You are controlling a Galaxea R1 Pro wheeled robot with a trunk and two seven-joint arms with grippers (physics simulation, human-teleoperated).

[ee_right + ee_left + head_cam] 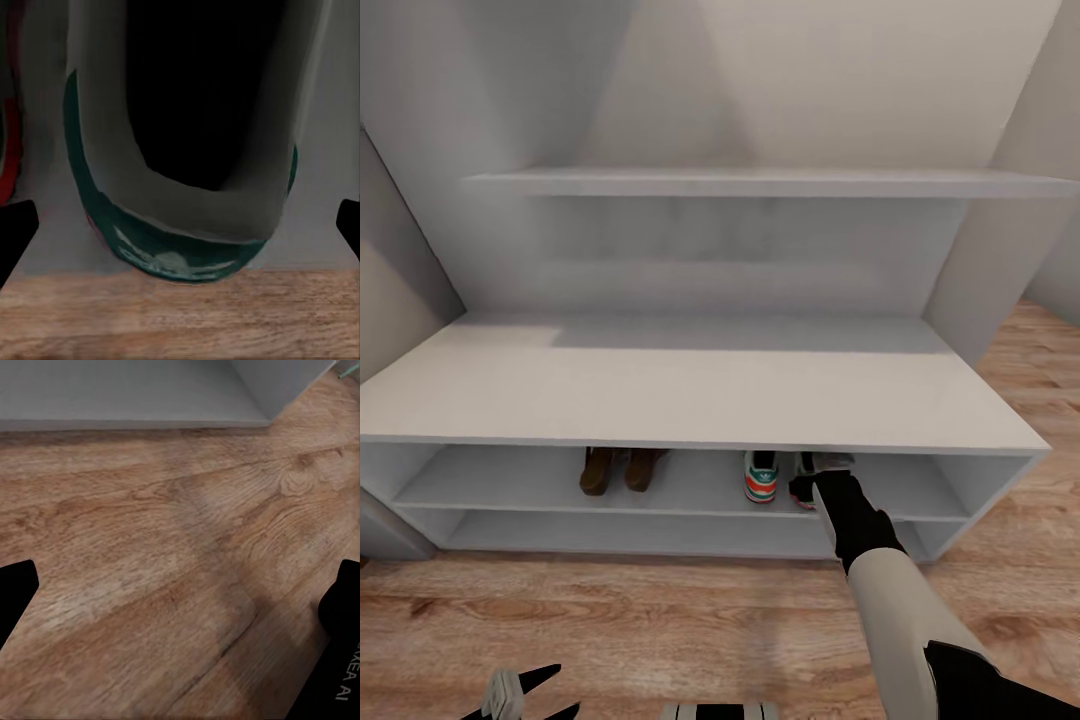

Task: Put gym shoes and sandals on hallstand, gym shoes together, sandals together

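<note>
**White sneaker at the right gripper, upper tier of the grey-white hallstand**

White, with a green collar band, the second gym shoe (180,187) sits on the upper open tier of the hallstand (690,395), heel toward the wood-grain corridor floor (660,620). In the right wrist view its dark mouth and rounded heel lie between the two black fingertips (16,232), which stand wide apart at the frame edges and touch nothing that can be seen. In the head view the right gripper (822,482) reaches under the bench top to this shoe; the gripper's own body hides the fingers, so contact cannot be judged there.

Just beside it, toward the robot's left, the first gym shoe (760,478) rests on the same tier, showing a red-orange heel with green and white bands. Farther left, well apart from the sneakers, the two sandals (618,468) of dark-brown leather lie side by side, touching or nearly so, on that tier.

The hallstand is a pale, matte, flat-panelled unit with a broad top, two open tiers and a floating shelf (760,182) above.

The left gripper (180,607) hangs over bare planks near the unit's base, its black fingers widely spread and holding nothing.
</note>
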